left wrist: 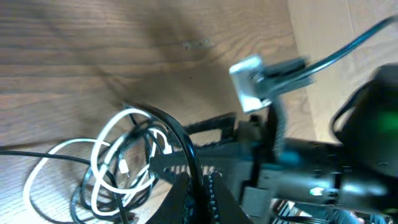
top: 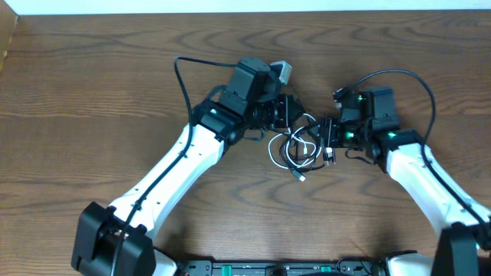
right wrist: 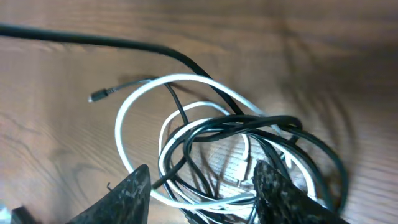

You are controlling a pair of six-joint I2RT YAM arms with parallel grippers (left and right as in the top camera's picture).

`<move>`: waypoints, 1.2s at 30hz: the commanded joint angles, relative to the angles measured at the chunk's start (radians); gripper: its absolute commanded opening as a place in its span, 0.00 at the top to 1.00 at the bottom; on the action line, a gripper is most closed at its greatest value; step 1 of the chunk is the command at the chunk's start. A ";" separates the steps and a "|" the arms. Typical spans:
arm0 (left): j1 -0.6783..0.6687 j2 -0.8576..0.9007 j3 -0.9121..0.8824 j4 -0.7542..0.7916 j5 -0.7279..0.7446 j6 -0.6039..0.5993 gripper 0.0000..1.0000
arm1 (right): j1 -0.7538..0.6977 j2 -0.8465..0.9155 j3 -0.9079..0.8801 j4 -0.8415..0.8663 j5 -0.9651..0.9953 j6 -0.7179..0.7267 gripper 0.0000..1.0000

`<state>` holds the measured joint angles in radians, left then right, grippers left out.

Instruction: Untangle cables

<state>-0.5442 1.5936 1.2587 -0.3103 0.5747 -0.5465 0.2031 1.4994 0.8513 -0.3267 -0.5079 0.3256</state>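
Dark-grained wooden tabletop (top: 92, 69) filled every view. On the left, the left gripper (top: 287, 113) reached in at the far edge of the tangle, its tip right at the topmost loops. In its wrist view the dark fingers (left wrist: 177, 194) lay close together with a black strand running past them, but it could not be told whether they pinched that strand or were merely closed beside it.

In the middle, between the two grippers, lay the cables. The white cable (right wrist: 124, 115) formed a few open loops, and the black cable (right wrist: 267, 121) wound through and over them, with several crossings stacked in one small heap. A small plug (right wrist: 98, 96) on a dark lead stuck out free onto the wood.

On the right, the right gripper (right wrist: 204, 169) hovered at the heap with its jaws half open, one finger on either side of the loops, grasping nothing.

Both cords looked thin, light and limp, with a little spring in their coils. They would probably slide easily on the wood, so pulling one strand alone would likely drag the whole bundle along. The outer white loop, standing clear of the black, seemed the cleanest place to take hold while the other gripper held the black. The plug ends could snag when drawn through a loop.
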 commanded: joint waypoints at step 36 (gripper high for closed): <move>0.328 -0.065 0.010 0.013 0.395 -0.084 0.93 | 0.121 0.258 0.015 0.195 -0.190 -0.492 0.81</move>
<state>-0.2241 1.5520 1.2587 -0.3027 0.8612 -0.6140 0.3012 1.7542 0.8539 -0.1432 -0.6994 -0.1349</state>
